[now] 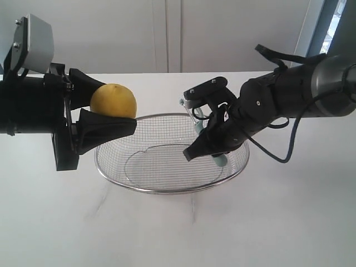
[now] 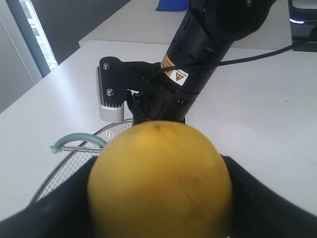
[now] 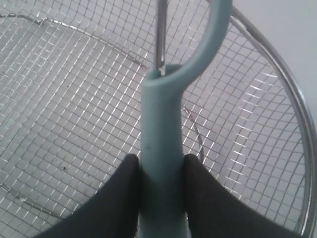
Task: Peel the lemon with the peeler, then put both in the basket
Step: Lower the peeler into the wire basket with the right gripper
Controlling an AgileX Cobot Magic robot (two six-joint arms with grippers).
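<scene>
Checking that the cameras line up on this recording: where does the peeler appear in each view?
Exterior view: the peeler is right of centre, over the right part of the basket.
Left wrist view: its teal loop head pokes out beside the lemon, above the basket rim.
Right wrist view: central, handle clamped by the right gripper, mesh behind.
Shared landmark: the basket.

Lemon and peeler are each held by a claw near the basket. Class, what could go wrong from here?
1. The round lemon is pinched by the left claw at just two spots; peeling pressure might pop it out, past the basket rim.
2. The right claw pinches the slim peeler by its handle; it may twist under load.
</scene>
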